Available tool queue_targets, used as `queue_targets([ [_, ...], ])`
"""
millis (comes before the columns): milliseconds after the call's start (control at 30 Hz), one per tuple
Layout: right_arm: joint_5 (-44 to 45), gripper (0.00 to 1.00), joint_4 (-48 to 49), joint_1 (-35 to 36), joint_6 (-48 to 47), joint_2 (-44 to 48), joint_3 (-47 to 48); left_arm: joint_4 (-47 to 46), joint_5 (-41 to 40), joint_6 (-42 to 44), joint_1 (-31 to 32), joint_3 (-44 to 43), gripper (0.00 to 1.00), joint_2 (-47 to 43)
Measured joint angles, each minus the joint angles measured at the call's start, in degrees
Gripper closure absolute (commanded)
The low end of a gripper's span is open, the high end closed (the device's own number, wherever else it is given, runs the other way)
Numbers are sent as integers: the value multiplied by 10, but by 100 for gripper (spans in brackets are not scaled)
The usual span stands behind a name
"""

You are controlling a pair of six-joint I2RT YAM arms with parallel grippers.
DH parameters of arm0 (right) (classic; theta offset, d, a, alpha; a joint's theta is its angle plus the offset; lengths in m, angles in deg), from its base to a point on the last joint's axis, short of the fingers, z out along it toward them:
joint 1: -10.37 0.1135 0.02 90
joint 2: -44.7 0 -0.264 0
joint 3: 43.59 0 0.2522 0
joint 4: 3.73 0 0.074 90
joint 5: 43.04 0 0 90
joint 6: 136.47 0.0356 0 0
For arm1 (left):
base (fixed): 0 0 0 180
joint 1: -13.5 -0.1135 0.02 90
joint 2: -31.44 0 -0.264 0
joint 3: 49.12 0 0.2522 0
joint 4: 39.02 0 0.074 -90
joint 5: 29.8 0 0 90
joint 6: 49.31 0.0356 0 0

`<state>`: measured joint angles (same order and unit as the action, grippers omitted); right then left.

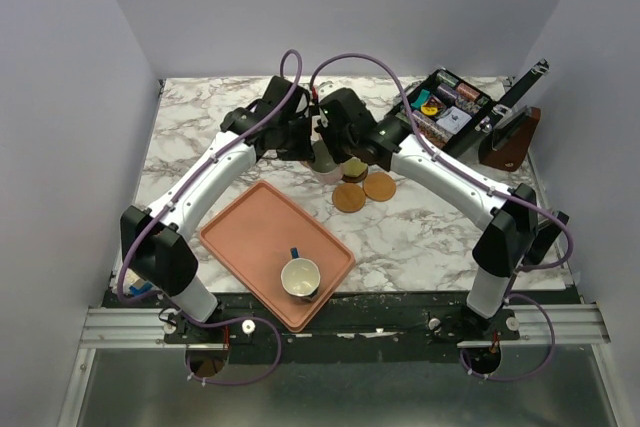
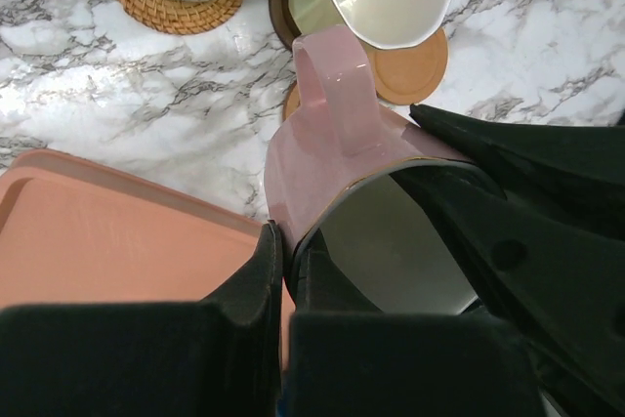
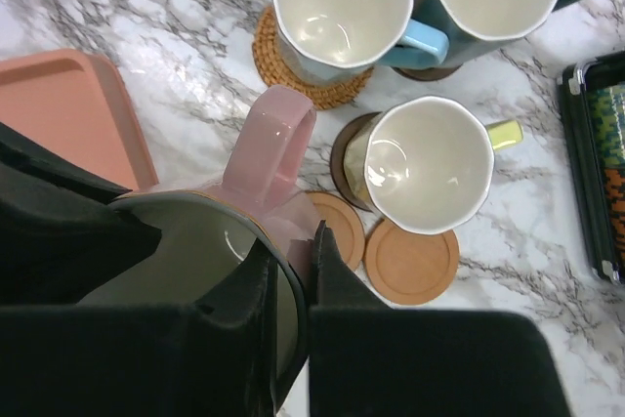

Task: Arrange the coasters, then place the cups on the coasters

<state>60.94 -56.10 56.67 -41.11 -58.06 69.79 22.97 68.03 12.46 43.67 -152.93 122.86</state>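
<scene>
Both arms, the left arm (image 1: 210, 177) and the right arm (image 1: 450, 172), reach inward over the marble table (image 1: 430, 237) and meet beyond the salmon tray (image 1: 250, 227). Between them hangs the pink cup (image 3: 278, 134), glossy and pale inside, over the bare tan coasters (image 3: 410, 261). The left gripper (image 2: 285, 251) and the right gripper (image 3: 293, 256) each pinch its rim, fingers clamped on the wall.

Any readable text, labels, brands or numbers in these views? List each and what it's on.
None legible.
Packets in the black box: printed labels, too small and blurred to read.
Pink cup, other cups, coasters, tray: no markings visible.
</scene>
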Motion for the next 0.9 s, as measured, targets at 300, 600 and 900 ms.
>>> queue_targets([
  [300, 54, 99, -44, -9, 37, 0, -3, -35, -6, -5, 6, 10, 27, -17],
  [600, 100, 99, -103, -89, 153, 35, -5, -133, -113, -2, 6, 87, 15, -168],
  [900, 131, 99, -114, -134, 283, 55, -68, -173, -194, 9, -1, 115, 15, -212],
])
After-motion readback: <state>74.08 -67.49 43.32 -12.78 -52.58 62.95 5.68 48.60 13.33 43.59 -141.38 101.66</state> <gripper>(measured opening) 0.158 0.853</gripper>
